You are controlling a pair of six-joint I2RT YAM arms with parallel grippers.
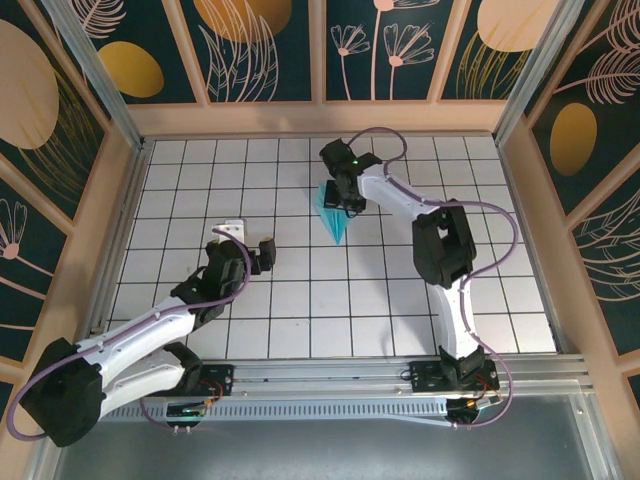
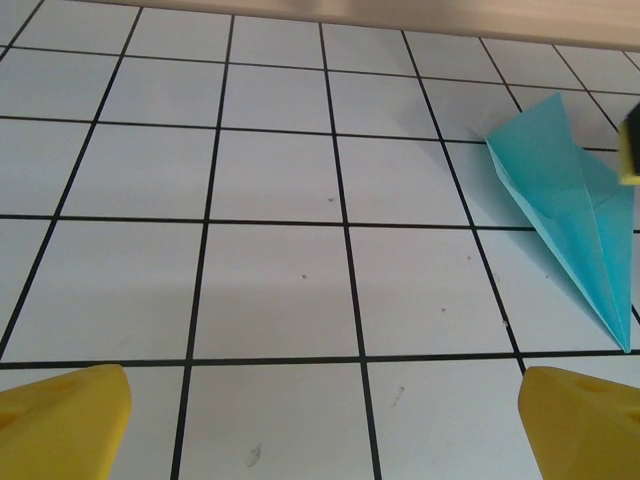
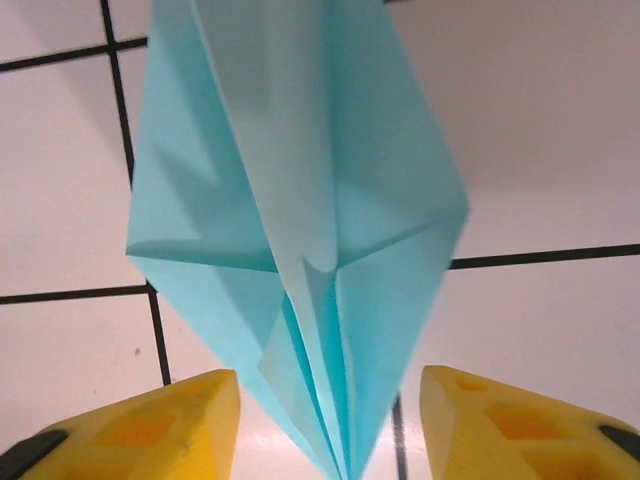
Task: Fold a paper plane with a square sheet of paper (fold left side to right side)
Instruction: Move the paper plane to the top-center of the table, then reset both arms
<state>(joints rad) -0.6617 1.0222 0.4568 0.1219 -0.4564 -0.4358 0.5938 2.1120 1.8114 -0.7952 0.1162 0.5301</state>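
The square sheet of paper is folded into a turquoise paper plane (image 1: 331, 218), a slim pointed dart lying on the white grid table (image 1: 300, 300) at mid-back, its tip toward the near side. In the right wrist view the paper plane (image 3: 300, 200) has lengthwise creases and its narrow end runs between my right gripper (image 3: 330, 425). The jaws stand apart, with a gap on each side of the paper. My right gripper (image 1: 350, 203) hovers at the plane's back end. My left gripper (image 1: 248, 240) is open over bare tiles, left of the plane. The paper plane (image 2: 565, 200) lies at the right of the left wrist view, where my left gripper (image 2: 320, 430) holds nothing.
Wooden walls (image 1: 320, 118) with patterned panels fence the table at the back and both sides. A metal rail (image 1: 330, 375) with both arm bases runs along the near edge. A yellow fingertip (image 2: 630, 150) of the right gripper pokes in beside the plane.
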